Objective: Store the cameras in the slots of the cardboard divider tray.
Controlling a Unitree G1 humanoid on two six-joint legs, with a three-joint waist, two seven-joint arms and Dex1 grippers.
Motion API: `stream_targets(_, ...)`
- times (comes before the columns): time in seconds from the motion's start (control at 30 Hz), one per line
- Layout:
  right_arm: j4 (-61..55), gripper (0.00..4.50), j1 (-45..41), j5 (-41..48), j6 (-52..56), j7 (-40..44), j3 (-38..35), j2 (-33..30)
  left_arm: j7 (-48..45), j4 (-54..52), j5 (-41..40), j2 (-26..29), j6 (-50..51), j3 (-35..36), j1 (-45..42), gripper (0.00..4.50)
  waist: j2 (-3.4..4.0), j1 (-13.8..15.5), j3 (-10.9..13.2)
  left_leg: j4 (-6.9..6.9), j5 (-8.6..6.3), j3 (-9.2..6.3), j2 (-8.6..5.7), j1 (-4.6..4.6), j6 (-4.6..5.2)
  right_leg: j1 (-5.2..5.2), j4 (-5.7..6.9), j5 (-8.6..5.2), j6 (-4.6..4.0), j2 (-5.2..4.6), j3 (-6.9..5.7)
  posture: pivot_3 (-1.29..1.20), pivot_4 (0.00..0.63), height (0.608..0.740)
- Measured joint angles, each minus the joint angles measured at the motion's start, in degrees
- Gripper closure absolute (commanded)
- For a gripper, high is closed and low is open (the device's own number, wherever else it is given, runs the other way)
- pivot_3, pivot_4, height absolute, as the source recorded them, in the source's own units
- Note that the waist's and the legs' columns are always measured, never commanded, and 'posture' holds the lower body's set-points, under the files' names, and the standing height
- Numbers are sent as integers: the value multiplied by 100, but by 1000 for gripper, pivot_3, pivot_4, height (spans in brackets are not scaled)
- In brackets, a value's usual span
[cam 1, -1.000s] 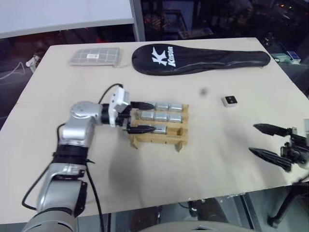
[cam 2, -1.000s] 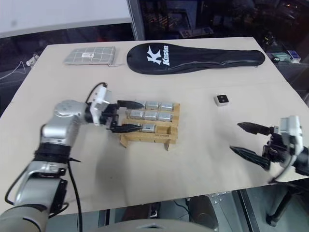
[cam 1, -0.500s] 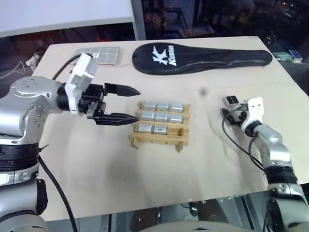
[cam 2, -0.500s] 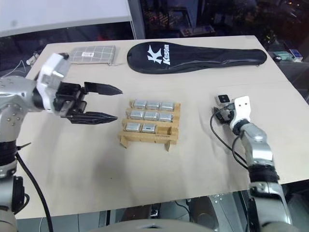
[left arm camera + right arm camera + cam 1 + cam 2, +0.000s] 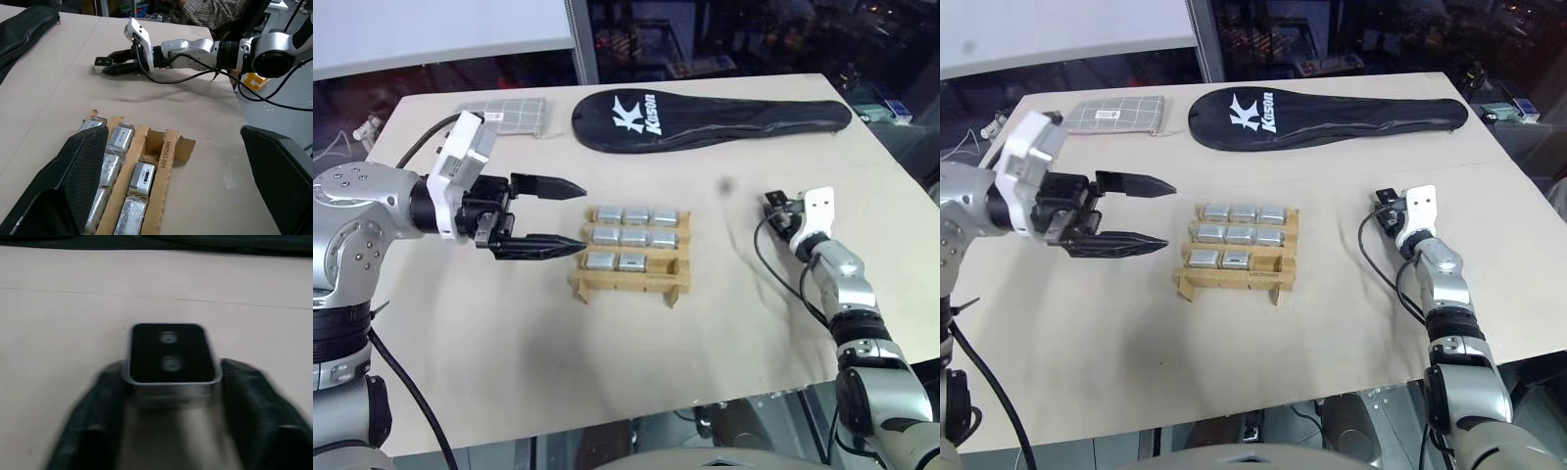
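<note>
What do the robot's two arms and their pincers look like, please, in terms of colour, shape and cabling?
Both arms are built of rounded silver-grey metal segments with black joint bands. Each wrist carries a white rectangular block. The left pincer has two long, tapering black fingers with pointed tips; the right pincer is likewise black. Loose black cables loop along the outside of both arms.

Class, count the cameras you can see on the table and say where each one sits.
9. Eight cameras fill the cardboard divider tray: three in the back row, three in the middle, two in front. The ninth camera lies on the table between the right gripper's fingers.
</note>
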Motion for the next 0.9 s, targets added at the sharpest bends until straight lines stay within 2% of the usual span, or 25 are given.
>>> stream_targets(0.2, 47, 2644, 7, -86, -207, 104, 22, -7, 147, 66, 186, -15, -220, -16, 87, 0, 1, 0, 1, -1, 0, 2, 0, -2, 0, -2, 0, 0, -1, 0, -1, 0, 150, 740)
stream_targets(0.33, -427, 2644, 313, -39, -320, 650, 178, -47, 402, 122, 449, -111, -399, -76, 88, 0, 5, 5, 3, -6, 0, 2, 0, -15, 0, -16, 1, 1, 0, 1, -4, 0, 150, 740)
stream_targets(0.47, -1794, 2644, 752, 88, -13, 1350, 596, -165, 863, 112, 732, -388, -462, -318, 56, 0, 21, 16, 13, -7, 0, -4, 1, -23, 0, -25, 2, 1, 1, 0, -3, 0, 150, 740)
stream_targets(0.57, -3304, 2644, 858, 213, 416, 1739, 1023, -223, 1194, 82, 636, -821, -184, -513, -205, 0, 20, 20, 13, -4, 0, -9, 2, -22, 0, -24, 5, 2, 1, 1, -6, 0, 150, 740)
stream_targets(0.63, -3903, 2644, 831, 197, 428, 1850, 1276, -217, 1420, 3, 567, -983, 38, -599, -348, 0, 18, 21, 12, -3, 0, -10, 1, -19, 0, -22, 6, 1, 2, 2, -8, 0, 150, 740)
stream_targets(0.73, -4302, 2644, 768, -196, 0, 1974, 1721, -279, 1835, 41, 820, -1191, 237, -955, -407, 0, 19, 26, 12, -3, 0, -4, -2, -19, 0, -21, 5, 1, 2, 2, -8, 0, 150, 740)
stream_targets(0.9, -4277, 2644, 615, -989, -1075, 2109, 2199, -565, 1958, 278, 659, -1640, 494, -982, -513, 0, 16, 41, 13, 0, 0, -3, -1, -26, -1, -24, 1, 1, 1, 0, -12, 0, 150, 740)
